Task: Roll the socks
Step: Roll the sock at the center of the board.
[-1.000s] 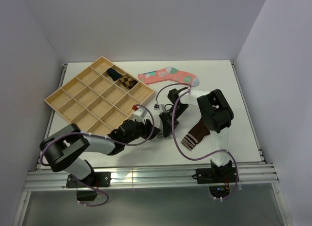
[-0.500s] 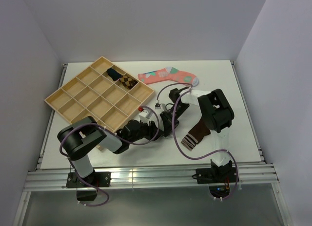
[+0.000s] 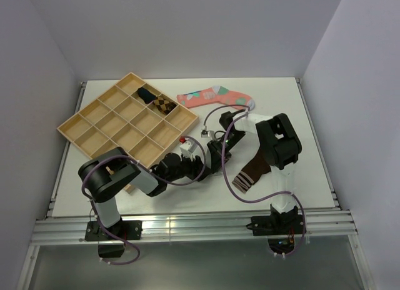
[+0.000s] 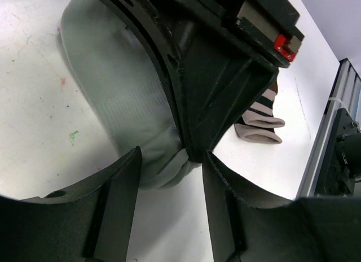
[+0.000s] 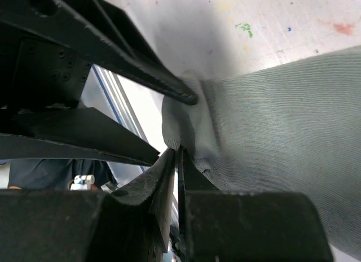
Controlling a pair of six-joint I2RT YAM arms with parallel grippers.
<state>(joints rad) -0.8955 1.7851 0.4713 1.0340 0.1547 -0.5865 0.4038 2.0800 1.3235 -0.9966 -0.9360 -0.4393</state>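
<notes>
grey sock (image 4: 121, 112): fine ribbed knit cloth, matt. brown sock (image 3: 253, 170), right of the tray (image 3: 95, 100): soft knit too. tray: pale bare wood, matt. table (image 3: 281, 102) under the tray: smooth white, paint-flecked. left gripper (image 4: 171, 160): matt black plastic.

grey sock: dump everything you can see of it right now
The grey sock is a plain, pale grey knit with fine ribbing, soft and limp. It lies on the white table, one end bunched into a small fold. The right gripper is shut on that fold, pinching the fabric. The left gripper is open, its fingers either side of the same end; whether they touch it is unclear. From the top camera the sock is almost fully hidden under the two grippers.
</notes>
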